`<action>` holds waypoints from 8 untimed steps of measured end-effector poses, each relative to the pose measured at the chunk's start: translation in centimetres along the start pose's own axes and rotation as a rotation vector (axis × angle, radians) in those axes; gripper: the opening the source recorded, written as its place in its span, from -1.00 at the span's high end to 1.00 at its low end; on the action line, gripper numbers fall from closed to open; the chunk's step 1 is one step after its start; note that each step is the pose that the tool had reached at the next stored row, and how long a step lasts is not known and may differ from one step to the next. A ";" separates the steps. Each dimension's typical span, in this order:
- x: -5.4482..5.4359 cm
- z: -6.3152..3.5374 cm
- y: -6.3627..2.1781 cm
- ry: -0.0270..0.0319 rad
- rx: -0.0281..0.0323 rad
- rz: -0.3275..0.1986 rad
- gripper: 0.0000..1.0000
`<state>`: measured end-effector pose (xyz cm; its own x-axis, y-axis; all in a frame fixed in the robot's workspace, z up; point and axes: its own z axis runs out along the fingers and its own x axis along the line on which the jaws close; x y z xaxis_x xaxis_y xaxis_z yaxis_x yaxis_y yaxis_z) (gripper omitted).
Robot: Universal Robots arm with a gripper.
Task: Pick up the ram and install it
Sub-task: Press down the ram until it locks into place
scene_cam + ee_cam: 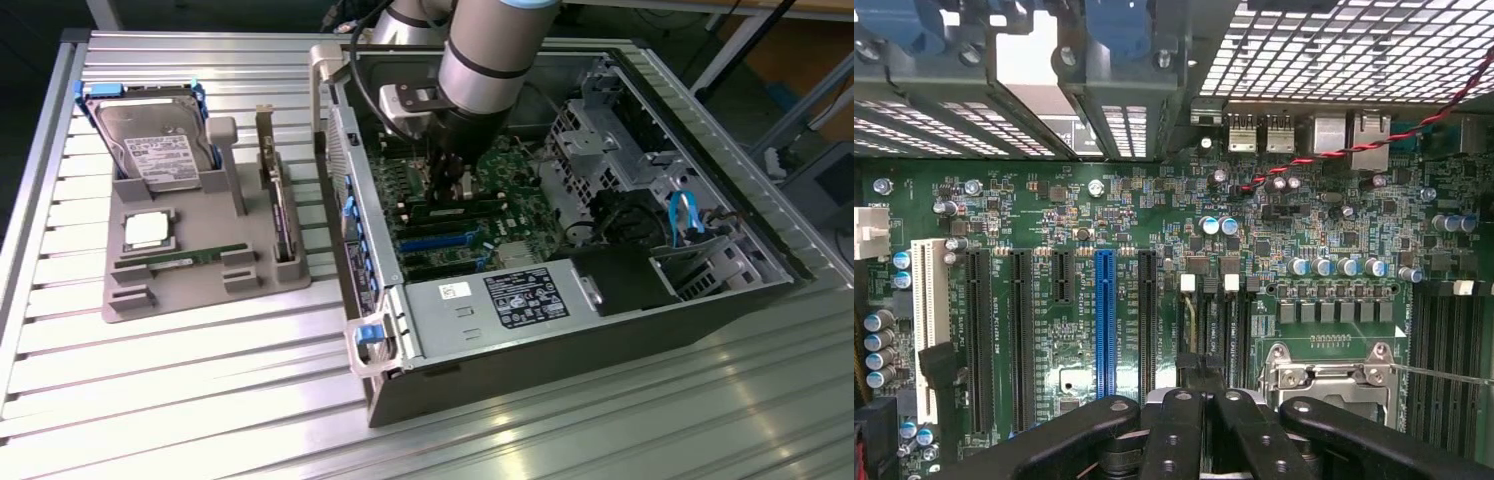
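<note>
Evidently the relation that mattered was across the case wall. The open computer case point(747, 290) took up the exterior view's right, and the arm point(494, 50) reached down into it over the green motherboard point(521, 175). On the exterior view's left, outside the case, sat the grey tray point(200, 290).

I saw the gripper point(451, 185) low over the board. From the wrist camera its black fingers point(1164, 430) were pressed together, just above a pair of narrow dark slots with white latches point(1209, 320). I could not make out whether a thin stick was pinched edge-on between them.

The ram point(180, 258) that I could plainly see lay flat in the tray's near part. Its long axis ran roughly across the exterior view, from left to right. It was well apart from the gripper, toward the exterior view's left, with the case wall between them.
</note>
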<state>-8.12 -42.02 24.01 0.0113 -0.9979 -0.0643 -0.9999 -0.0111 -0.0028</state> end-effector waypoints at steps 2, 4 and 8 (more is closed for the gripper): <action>0.0 0.01 0.00 -0.0001 0.0001 0.000 0.80; 0.0 0.05 0.00 -0.0004 0.0003 0.000 0.80; 0.0 0.22 0.00 0.0001 -0.0001 0.000 0.80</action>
<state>-8.13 -42.03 23.79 0.0112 -0.9979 -0.0642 -0.9999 -0.0111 -0.0027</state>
